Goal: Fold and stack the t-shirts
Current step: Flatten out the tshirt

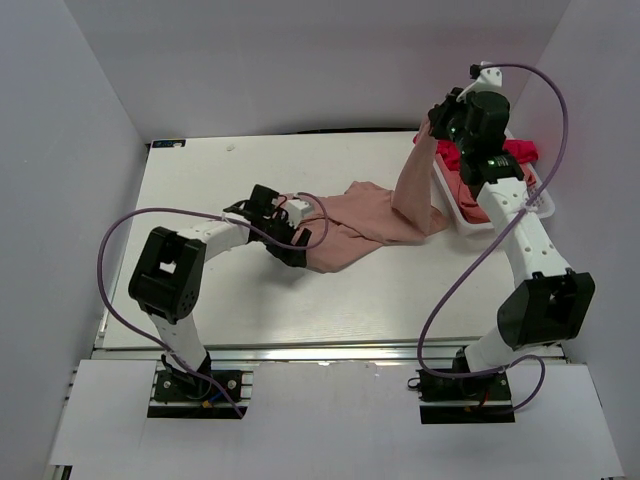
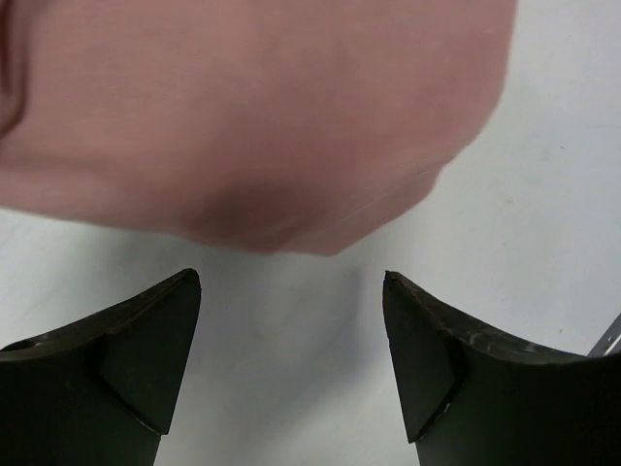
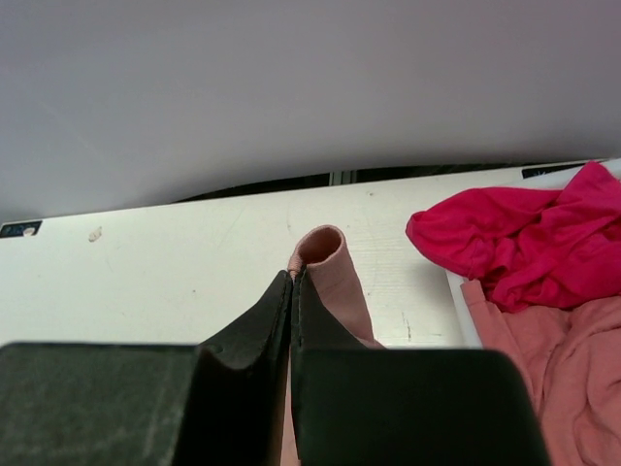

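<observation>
A salmon-pink t-shirt (image 1: 365, 220) lies crumpled mid-table, one part pulled up in a strip (image 1: 413, 175) toward the back right. My right gripper (image 1: 432, 122) is shut on that strip's hem; the pinched fold (image 3: 325, 254) curls past its fingertips (image 3: 294, 277). My left gripper (image 1: 296, 240) is open and empty at the shirt's left edge, low over the table; the shirt's edge (image 2: 252, 116) lies just ahead of its fingers (image 2: 146, 340). A magenta-red t-shirt (image 3: 524, 243) and more salmon-pink shirts (image 3: 572, 379) lie in the white basket (image 1: 545, 205).
The basket stands at the table's back right, beside the right arm. Grey walls close in the table on the left, back and right. A purple cable loops from each arm.
</observation>
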